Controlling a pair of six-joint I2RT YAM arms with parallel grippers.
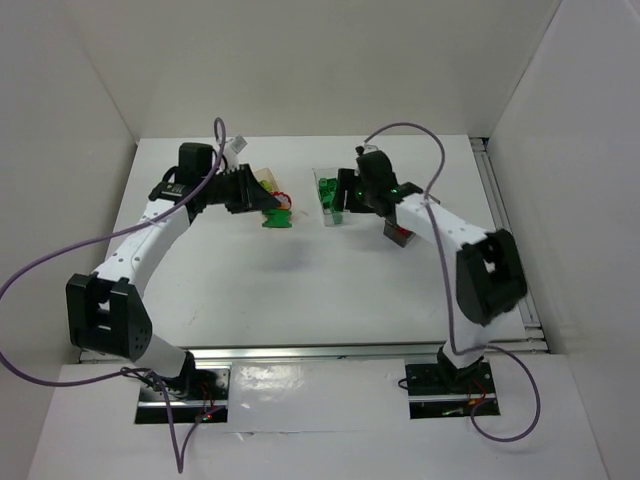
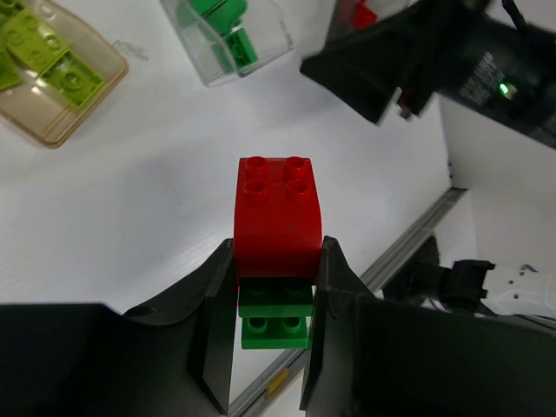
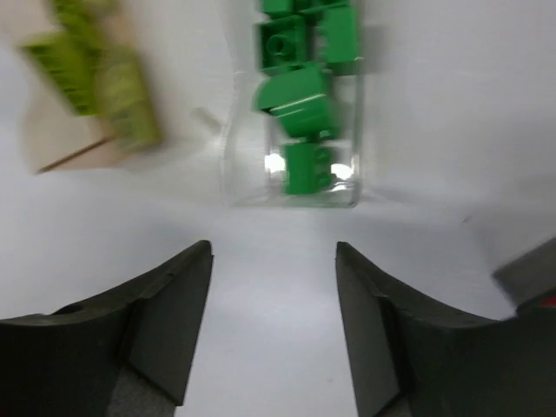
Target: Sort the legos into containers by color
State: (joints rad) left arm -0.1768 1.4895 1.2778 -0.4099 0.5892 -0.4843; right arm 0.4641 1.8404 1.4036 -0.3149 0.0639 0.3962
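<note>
I am judging this to be the splitting step. My left gripper (image 2: 278, 252) is pinching a two-colour stack (image 2: 276, 234), its fingers closed narrowly on the sides where the red brick (image 2: 278, 195) is sitting on the green brick (image 2: 275, 317), above the table. My right gripper (image 3: 274, 261) is hanging wide open and empty, just short of the clear bin (image 3: 233, 165) of green legos. Next it is probably needing to grip the red half and pull.

Green legos (image 1: 327, 188) inside clear bin (image 1: 330, 220)
</note>
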